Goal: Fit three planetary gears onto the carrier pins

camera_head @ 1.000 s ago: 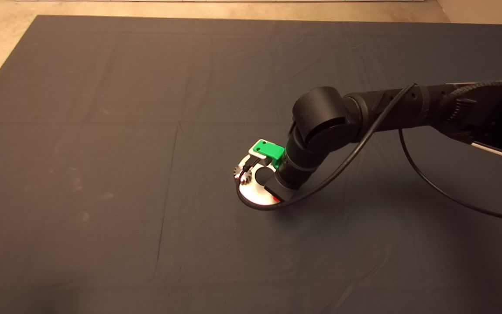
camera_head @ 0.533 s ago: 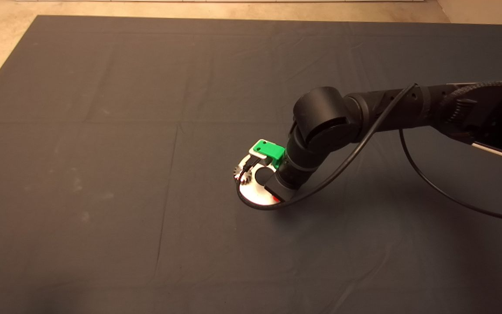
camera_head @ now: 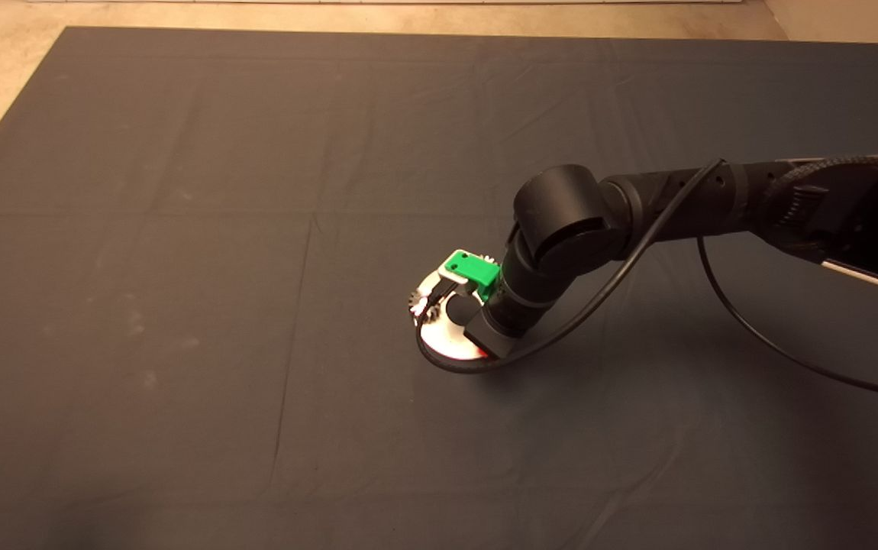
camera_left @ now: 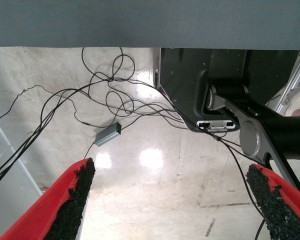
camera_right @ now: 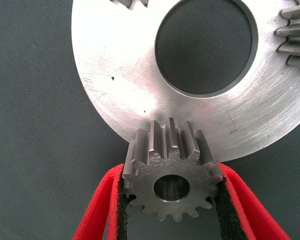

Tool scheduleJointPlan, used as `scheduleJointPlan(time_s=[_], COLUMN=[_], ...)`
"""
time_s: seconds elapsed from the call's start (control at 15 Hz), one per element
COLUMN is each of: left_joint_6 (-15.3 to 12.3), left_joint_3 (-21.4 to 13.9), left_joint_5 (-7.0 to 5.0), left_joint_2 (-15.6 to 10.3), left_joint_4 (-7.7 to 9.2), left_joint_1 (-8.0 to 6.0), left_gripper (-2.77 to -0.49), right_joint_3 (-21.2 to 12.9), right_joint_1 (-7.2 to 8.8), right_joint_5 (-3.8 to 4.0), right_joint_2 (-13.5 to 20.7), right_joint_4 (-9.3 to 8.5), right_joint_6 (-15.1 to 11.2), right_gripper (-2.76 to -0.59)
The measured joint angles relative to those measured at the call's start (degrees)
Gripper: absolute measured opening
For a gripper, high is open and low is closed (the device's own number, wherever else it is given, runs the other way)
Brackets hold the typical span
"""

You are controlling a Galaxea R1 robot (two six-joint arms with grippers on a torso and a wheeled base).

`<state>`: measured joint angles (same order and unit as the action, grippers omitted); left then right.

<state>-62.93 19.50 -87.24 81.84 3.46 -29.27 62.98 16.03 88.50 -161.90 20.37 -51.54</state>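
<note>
The right arm reaches in from the right edge, elbow bent, wrist angled down toward mid-tabletop. Its right gripper (camera_right: 171, 197) has both red fingers (camera_right: 97, 210) clamped on a load. The left gripper (camera_left: 172, 200) waits off the mat's lower left, fingers spread wide apart.

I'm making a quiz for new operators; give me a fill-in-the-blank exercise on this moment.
1. The right gripper is shut on a ____.
2. The disc has a large ____ hole.
3. The left gripper sees cables on the ____.
4. The disc lies on a dark ____.

Missing words: gear; central; floor; mat.
</note>
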Motion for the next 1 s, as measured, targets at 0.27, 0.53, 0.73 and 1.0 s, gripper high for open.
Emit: scheduleJointPlan(time_s=[0.27,0.53,0.73,1.0], left_joint_6=[0.28,0.3,0.34,0.39], left_joint_3=[0.0,-0.02,0.0,0.0], left_joint_5=[0.0,0.0,0.0,0.0], left_joint_2=[-0.41,-0.41,-0.39,-0.39], left_joint_4=[0.0,0.0,0.0,0.0], left_joint_1=[0.0,0.0,0.0,0.0], left_gripper=[-1.09,-1.09,-1.09,-1.09], right_joint_3=[0.0,0.0,0.0,-0.02], right_joint_1=[0.0,0.0,0.0,0.0], right_joint_5=[0.0,0.0,0.0,-0.05], right_joint_2=[-0.01,0.01,0.02,0.09], right_joint_4=[0.01,0.0,0.0,0.0], right_joint_6=[0.02,0.01,0.0,0.0], right_gripper=[-2.41,-2.39,-2.38,-2.38])
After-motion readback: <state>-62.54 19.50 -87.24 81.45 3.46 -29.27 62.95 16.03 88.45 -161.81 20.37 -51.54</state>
